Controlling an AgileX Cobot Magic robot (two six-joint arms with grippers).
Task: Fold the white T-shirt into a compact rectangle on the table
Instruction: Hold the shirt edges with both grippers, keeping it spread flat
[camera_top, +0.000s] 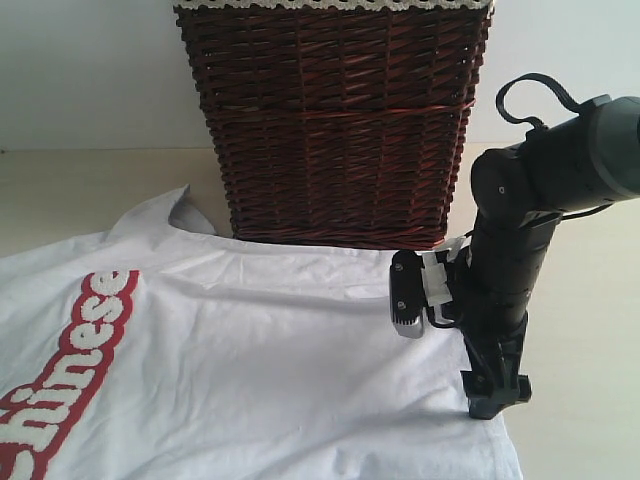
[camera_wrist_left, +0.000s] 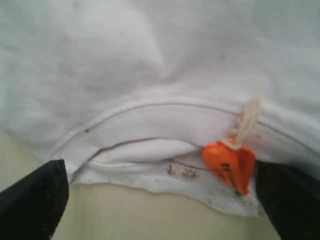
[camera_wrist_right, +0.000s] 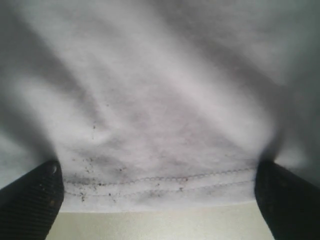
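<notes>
The white T-shirt (camera_top: 280, 370) lies spread on the worktop (camera_top: 585, 400), at 6 o'clock of the basket (camera_top: 335, 120). The left end effector (camera_wrist_left: 160, 200), wide, straddles the collar (camera_wrist_left: 150, 125). The right end effector (camera_wrist_right: 160, 200), wide, straddles the hem (camera_wrist_right: 160, 182) at the shirt's 3 o'clock edge. This looks like the first grasp: both must close on cloth, then lift.

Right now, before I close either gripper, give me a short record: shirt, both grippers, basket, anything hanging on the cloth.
shirt: white T-shirt spread on the table, not yet folded, red lettering facing up
left gripper: open, jaws either side of a seamed shirt edge
tag: orange tag on a string at that edge
right gripper: open, down at the hemmed edge
basket: wicker basket upright behind the shirt
</notes>
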